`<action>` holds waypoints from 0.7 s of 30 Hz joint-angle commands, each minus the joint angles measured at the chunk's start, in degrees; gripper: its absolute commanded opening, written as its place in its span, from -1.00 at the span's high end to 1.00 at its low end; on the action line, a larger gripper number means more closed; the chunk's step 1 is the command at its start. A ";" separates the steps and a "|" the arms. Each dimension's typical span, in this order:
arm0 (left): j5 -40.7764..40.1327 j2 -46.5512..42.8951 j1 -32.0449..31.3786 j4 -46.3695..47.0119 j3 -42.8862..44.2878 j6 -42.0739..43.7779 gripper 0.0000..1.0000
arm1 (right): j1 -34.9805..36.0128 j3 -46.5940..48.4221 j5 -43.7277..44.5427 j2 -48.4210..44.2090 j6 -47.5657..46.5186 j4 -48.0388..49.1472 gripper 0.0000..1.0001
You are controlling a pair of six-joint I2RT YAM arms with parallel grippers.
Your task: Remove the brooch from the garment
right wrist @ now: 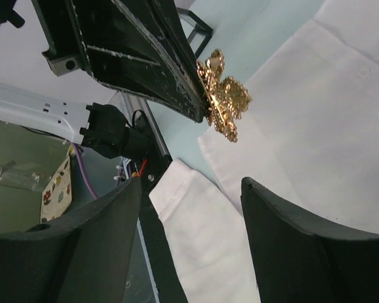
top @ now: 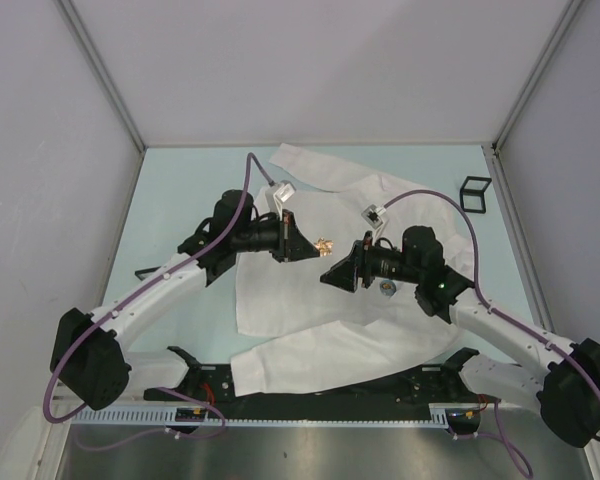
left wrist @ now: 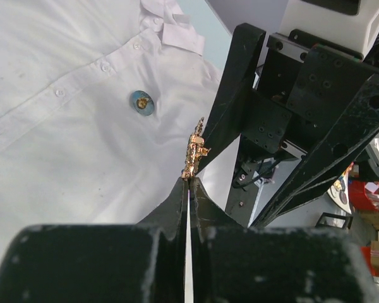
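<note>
The white shirt point(top: 300, 320) lies spread on the pale green table, also in the left wrist view point(left wrist: 63, 139) and the right wrist view point(right wrist: 328, 126). My left gripper point(top: 308, 246) is shut on a gold brooch point(top: 324, 244), holding it by one end above the shirt's middle. The brooch sticks out past the closed fingertips point(left wrist: 182, 184) in the left wrist view point(left wrist: 194, 150). My right gripper point(top: 327, 276) is open and empty, just right of and below the brooch point(right wrist: 223, 96), its jaws wide apart over the shirt.
A round blue badge point(top: 386, 288) sits on the shirt front near the buttons point(left wrist: 141, 102). A black wire cube point(top: 474, 194) stands at the far right of the table. A small black object point(top: 145, 270) lies at the left. Grey walls enclose the table.
</note>
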 commanded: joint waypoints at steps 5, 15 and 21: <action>5.15 -1.17 0.45 4.40 -0.98 -1.08 0.99 | -1.38 2.24 2.72 -2.68 1.96 4.60 -0.32; 7.44 -1.26 0.45 7.21 -1.42 -2.14 1.00 | -5.42 2.33 0.88 -2.16 5.74 5.13 -0.26; 8.67 -0.56 0.36 8.27 -1.77 -2.84 1.00 | -5.42 2.33 0.26 -1.72 7.32 7.85 -0.17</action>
